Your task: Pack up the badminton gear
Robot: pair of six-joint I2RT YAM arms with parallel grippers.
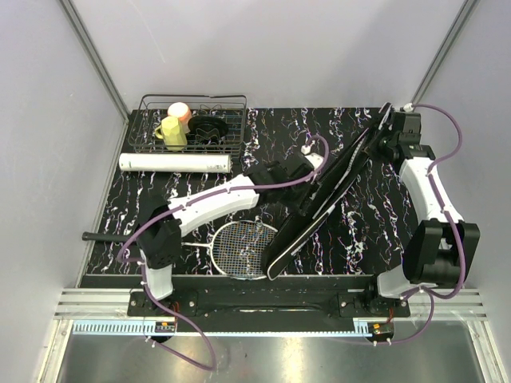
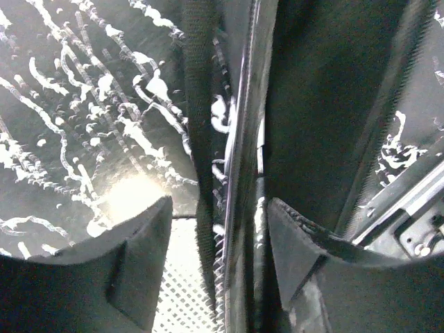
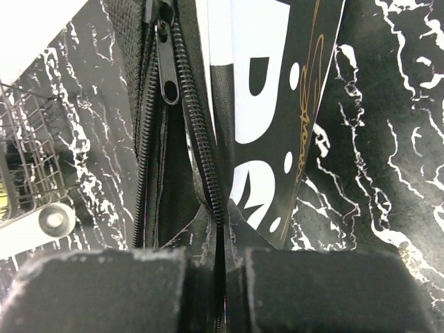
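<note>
We see the black SPORT bag (image 1: 327, 191) standing on edge, its far end's zipper rim pinched tight in our right gripper (image 3: 216, 257). Our left gripper (image 2: 218, 205) straddles the bag's edge mid-length, jaws apart, unclamped. 1 racket (image 1: 239, 247) lies just beside its near end.

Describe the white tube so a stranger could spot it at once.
Find the black marbled table, then the wire basket at its far left corner. Along the basket's near side lies the white tube, the only long pale cylinder there.
</note>
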